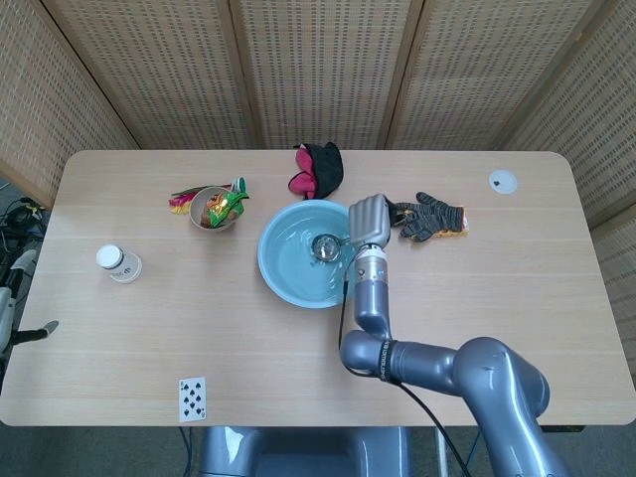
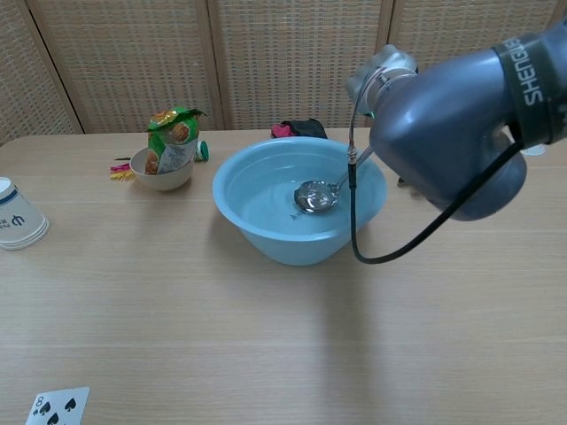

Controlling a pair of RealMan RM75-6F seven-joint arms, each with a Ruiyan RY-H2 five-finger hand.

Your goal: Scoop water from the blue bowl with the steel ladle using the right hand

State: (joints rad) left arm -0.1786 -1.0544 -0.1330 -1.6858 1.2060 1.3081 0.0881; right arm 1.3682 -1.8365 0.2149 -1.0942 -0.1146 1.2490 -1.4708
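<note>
The blue bowl (image 1: pixel 298 273) (image 2: pixel 266 199) sits mid-table with water in it. The steel ladle (image 1: pixel 326 245) (image 2: pixel 315 196) has its cup down inside the bowl at the water, handle slanting up to the right. My right hand (image 1: pixel 368 220) (image 2: pixel 383 73) grips the handle's end just over the bowl's right rim; in the chest view the arm bulks large and hides most of the hand. My left hand is outside the chest view but shows at the far left edge of the head view.
A small bowl of snack packets (image 1: pixel 215 208) stands left of the blue bowl, a paper cup (image 1: pixel 117 263) further left. A red and black cloth (image 1: pixel 318 169) lies behind, a black glove (image 1: pixel 429 217) to the right, a playing card (image 1: pixel 194 397) near the front edge.
</note>
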